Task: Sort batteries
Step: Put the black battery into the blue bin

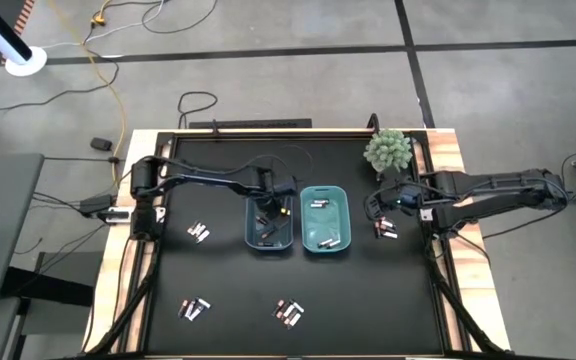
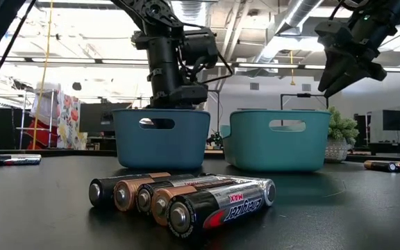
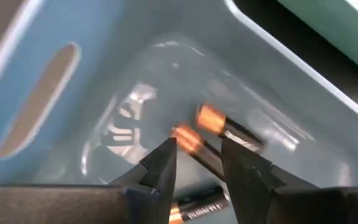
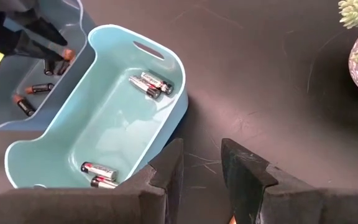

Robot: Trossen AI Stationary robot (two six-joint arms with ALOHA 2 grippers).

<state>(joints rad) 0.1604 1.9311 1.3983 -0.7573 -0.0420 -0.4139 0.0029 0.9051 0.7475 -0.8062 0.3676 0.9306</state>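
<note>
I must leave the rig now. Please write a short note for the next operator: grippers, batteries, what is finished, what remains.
Left gripper: inside the blue bin, fingers apart, a battery in the gap between them, seemingly being let go.
Right gripper: open, empty, above the table beside the teal bin, near one loose group.
Done: several batteries lie in each bin.
Left: four groups on the table, at the left, front left, front middle and by the right gripper.
</note>
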